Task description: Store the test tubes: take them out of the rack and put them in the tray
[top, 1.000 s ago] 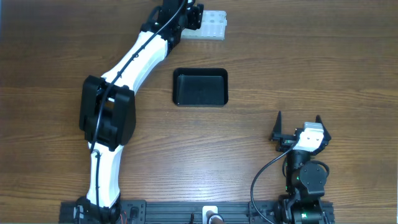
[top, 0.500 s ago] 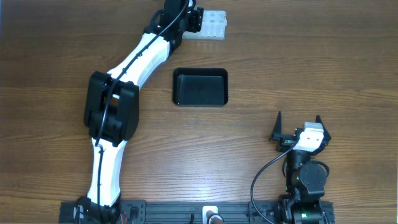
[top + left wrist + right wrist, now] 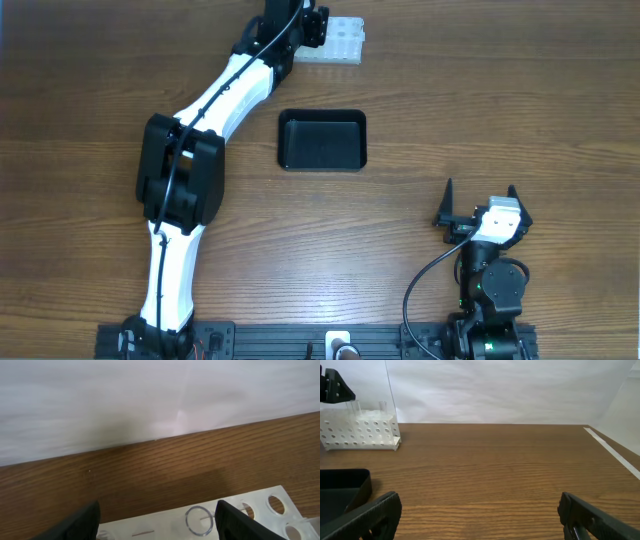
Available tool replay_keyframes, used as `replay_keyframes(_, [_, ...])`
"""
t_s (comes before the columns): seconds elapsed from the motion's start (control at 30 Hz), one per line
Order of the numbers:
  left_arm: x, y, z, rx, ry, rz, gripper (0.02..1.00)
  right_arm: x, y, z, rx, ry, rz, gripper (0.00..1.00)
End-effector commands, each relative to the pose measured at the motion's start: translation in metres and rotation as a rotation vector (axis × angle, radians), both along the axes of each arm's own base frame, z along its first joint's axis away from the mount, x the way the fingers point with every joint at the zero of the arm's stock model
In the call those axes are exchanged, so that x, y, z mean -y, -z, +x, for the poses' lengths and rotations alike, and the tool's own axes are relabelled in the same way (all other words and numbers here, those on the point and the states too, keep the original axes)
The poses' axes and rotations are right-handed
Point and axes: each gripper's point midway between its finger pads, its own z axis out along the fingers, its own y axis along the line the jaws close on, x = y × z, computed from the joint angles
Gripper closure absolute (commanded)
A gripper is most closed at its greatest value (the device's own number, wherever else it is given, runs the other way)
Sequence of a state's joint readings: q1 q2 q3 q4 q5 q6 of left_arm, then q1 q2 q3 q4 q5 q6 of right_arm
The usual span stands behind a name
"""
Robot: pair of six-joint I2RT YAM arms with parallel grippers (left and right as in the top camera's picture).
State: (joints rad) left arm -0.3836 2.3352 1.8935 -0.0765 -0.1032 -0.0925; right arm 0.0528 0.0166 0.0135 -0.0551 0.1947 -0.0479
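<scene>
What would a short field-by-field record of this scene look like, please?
rack: white rack at the table's far edge
tubes: at least two stand in the rack; one open mouth sits below the left claw
tray: black tray, nearer the arms than the rack, no tube in it
left claw: open, over the rack, the tube mouth between its fingers
right claw: open, close to its own base, apart from the tray
progress: no tube moved yet
</scene>
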Motion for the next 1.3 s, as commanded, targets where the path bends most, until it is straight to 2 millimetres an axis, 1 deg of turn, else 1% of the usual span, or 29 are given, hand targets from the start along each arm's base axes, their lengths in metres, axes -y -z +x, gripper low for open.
replay_keyframes(0.03, [0.0, 0.02, 0.004, -0.014, 0.018, 0.013, 0.288, 0.004, 0.003, 0.0, -0.001, 0.019, 0.008, 0.009])
replay_keyframes(0.23, [0.006, 0.027, 0.009, -0.012, 0.044, 0.014, 0.31, 0.004, 0.003, 0.0, -0.001, 0.019, 0.008, 0.007])
replay_keyframes(0.37, [0.008, 0.025, 0.011, -0.005, 0.048, 0.009, 0.325, 0.004, 0.002, 0.0, 0.0, 0.019, 0.008, 0.007])
replay_keyframes(0.47, [0.009, 0.022, 0.013, 0.006, 0.048, 0.006, 0.356, 0.004, 0.003, 0.0, -0.001, 0.019, 0.008, 0.009])
replay_keyframes(0.6, [0.009, 0.021, 0.013, 0.01, 0.048, 0.004, 0.441, 0.004, 0.003, 0.0, -0.001, 0.019, 0.008, 0.009])
replay_keyframes(0.67, [0.009, 0.021, 0.013, 0.009, 0.048, 0.004, 0.496, 0.004, 0.003, 0.0, -0.001, 0.019, 0.008, 0.009])
replay_keyframes(0.77, [0.01, 0.021, 0.013, 0.011, 0.052, 0.001, 0.608, 0.004, 0.002, 0.0, 0.0, 0.019, 0.008, 0.009])
replay_keyframes(0.83, [0.012, 0.02, 0.013, 0.013, 0.065, -0.007, 0.656, 0.004, 0.003, 0.0, -0.001, 0.019, 0.008, 0.009])
replay_keyframes(1.3, [0.016, 0.02, 0.011, 0.008, 0.087, -0.019, 0.84, 0.004, 0.003, 0.0, -0.001, 0.019, 0.008, 0.007])
